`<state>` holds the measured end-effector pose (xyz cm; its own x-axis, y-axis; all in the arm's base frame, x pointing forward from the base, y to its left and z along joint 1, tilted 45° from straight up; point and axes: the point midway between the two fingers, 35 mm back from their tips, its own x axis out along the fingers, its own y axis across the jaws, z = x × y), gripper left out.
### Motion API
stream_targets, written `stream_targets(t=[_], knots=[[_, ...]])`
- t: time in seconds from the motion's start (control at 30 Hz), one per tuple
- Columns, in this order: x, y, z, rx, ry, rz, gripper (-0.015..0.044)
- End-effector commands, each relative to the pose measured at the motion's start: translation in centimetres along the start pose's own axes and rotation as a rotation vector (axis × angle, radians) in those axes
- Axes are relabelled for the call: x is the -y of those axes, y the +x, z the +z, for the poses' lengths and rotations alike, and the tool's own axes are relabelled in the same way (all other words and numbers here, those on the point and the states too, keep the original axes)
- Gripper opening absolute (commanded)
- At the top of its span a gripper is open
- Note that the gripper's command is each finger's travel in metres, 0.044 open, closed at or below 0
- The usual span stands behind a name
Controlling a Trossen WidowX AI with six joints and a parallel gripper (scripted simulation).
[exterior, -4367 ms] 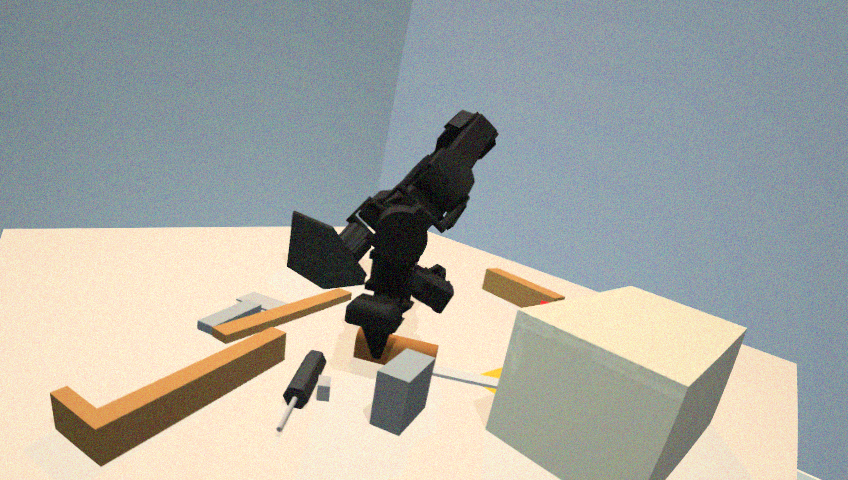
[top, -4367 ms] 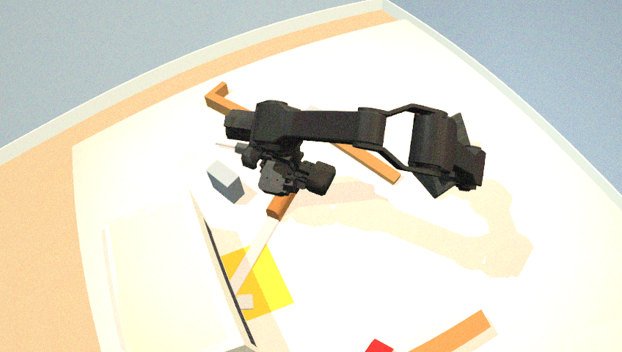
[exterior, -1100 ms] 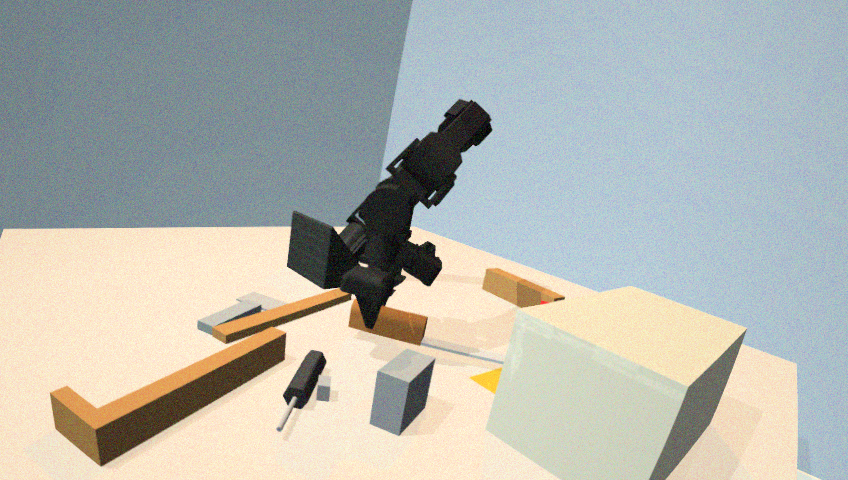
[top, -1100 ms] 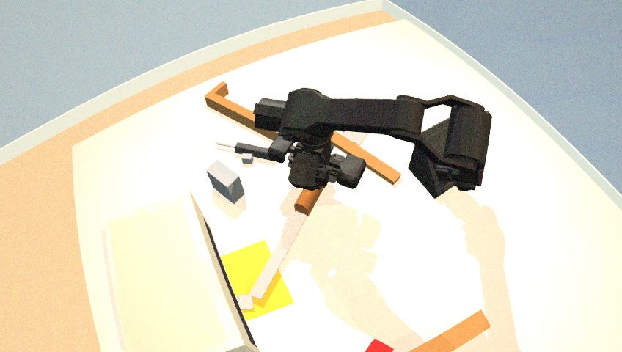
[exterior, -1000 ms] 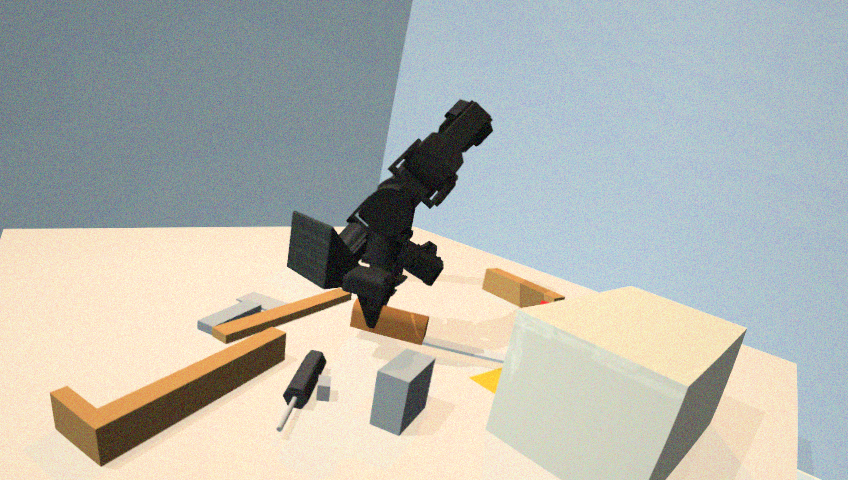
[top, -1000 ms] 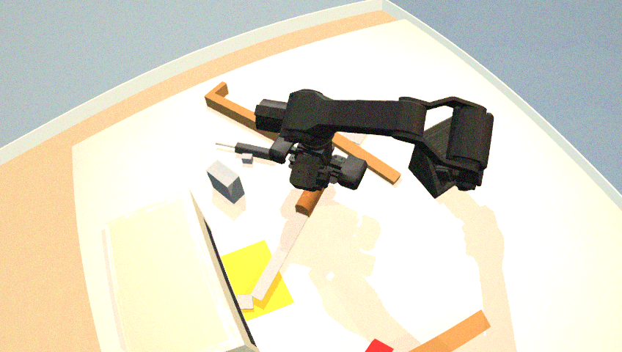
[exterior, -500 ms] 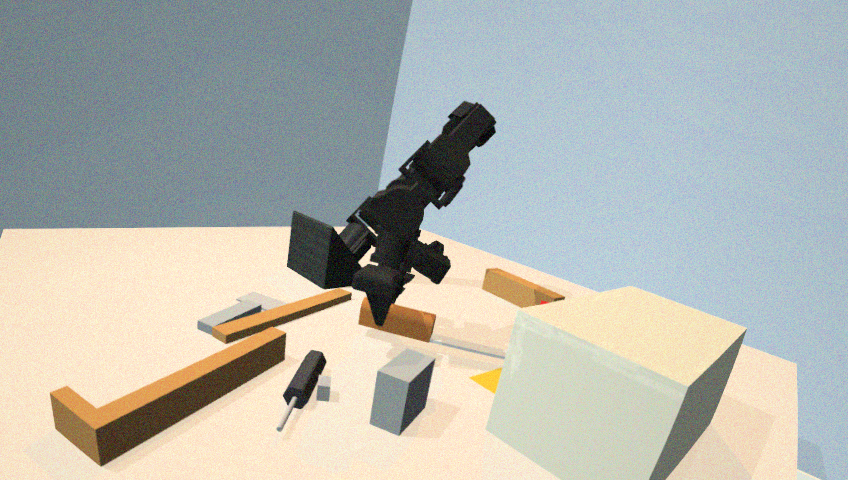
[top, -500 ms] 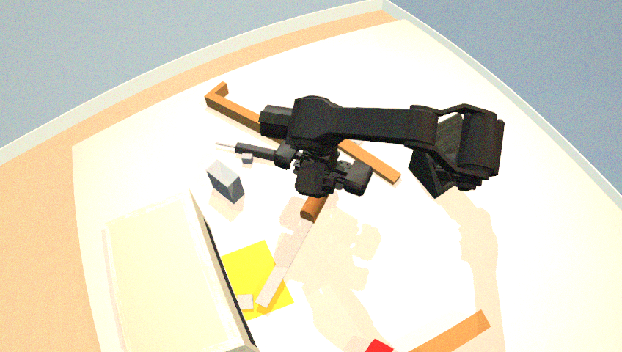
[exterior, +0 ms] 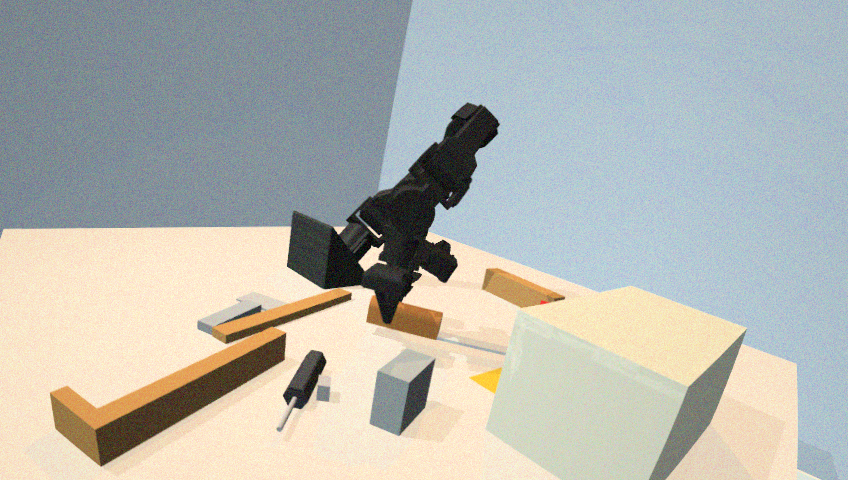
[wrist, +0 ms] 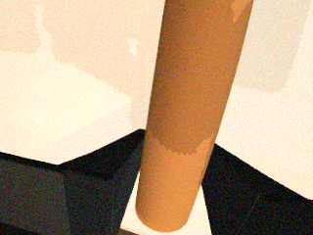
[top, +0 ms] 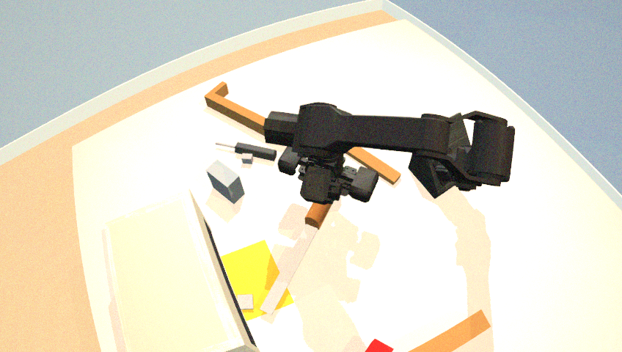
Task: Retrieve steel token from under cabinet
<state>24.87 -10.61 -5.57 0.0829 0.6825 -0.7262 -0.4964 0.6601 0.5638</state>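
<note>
The flat token [top: 245,301] is a pale square on the yellow marked area [top: 249,265] [exterior: 490,380], close against the front edge of the cabinet [top: 166,283] [exterior: 595,380]; whether it touches the cabinet or is partly under it I cannot tell. My gripper [top: 322,203] [exterior: 387,320] [wrist: 172,141] is shut on the brown round handle [top: 317,215] [exterior: 416,321] [wrist: 196,73] of a tool with a long flat blade [top: 290,272] [exterior: 476,343]. The blade slants over the marked area, its tip just right of the token with a narrow gap. The token is hidden in the exterior view.
A grey block [top: 227,180] [exterior: 401,392], a small grey cube [top: 246,158] [exterior: 323,389] and a black-handled screwdriver [top: 257,150] [exterior: 305,377] lie beyond the cabinet's end. A hooked orange bar [top: 235,112] [exterior: 190,380] lies behind them. Another orange bar [top: 453,331] [exterior: 517,288] lies beside a red piece [top: 378,345].
</note>
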Motion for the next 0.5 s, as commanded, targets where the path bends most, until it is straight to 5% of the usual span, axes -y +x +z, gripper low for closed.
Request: stream_targets(t=[0.0,0.47], knots=[[-0.2,-0.3,0.4,0.018,0.001,-0.007,0.0000],[-1.6,-0.3,1.2,0.019,0.001,-0.006,0.0000]])
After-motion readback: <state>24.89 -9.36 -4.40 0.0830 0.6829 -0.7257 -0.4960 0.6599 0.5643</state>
